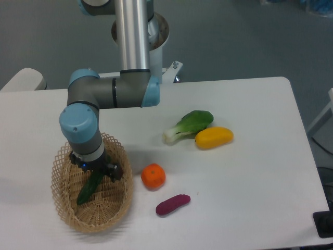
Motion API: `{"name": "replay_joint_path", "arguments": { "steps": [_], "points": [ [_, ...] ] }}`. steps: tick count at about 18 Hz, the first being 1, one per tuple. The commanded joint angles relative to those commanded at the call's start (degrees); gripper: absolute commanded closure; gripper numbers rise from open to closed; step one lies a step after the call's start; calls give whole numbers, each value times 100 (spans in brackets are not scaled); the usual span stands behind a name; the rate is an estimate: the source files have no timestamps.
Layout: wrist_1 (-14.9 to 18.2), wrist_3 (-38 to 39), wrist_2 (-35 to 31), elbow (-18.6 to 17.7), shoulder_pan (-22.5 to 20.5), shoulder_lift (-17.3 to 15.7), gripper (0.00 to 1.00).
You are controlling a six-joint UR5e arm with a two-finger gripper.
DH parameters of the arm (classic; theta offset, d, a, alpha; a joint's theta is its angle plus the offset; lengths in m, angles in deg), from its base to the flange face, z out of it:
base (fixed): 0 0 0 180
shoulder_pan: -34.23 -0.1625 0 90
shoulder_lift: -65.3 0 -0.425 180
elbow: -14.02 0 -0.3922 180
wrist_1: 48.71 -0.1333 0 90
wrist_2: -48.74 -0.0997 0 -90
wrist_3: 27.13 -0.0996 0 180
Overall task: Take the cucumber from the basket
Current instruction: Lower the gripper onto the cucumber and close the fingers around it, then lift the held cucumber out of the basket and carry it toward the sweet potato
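Cucumber (pixel 89 188): lies in basket (pixel 104 213) at bench's 8 o'clock; end effector (pixel 97 172) over its upper end, not closed; risk: end-grip lets cucumber pivot, slip, snag lattice rim.

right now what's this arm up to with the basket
The arm has its hand lowered into the wicker basket at the table's near left, right at the upper end of the dark green cucumber. The cucumber slants down from the hand toward the basket floor; the fingers have not closed on it. Outside the basket lie an orange, a purple vegetable, a bok choy and a yellow fruit, all untouched.
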Motion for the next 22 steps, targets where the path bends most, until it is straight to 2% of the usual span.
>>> {"name": "replay_joint_path", "arguments": {
  "steps": [13,14,16,18,20,22],
  "points": [
    [-88,9,-185,-18,123,193,0],
    [-97,0,-185,-9,123,193,5],
    [-88,-9,-185,0,123,193,33],
    [-88,-17,-176,26,123,185,51],
    [-79,-44,-184,44,123,185,58],
    [-79,-158,-185,44,123,176,60]
  ]
}}
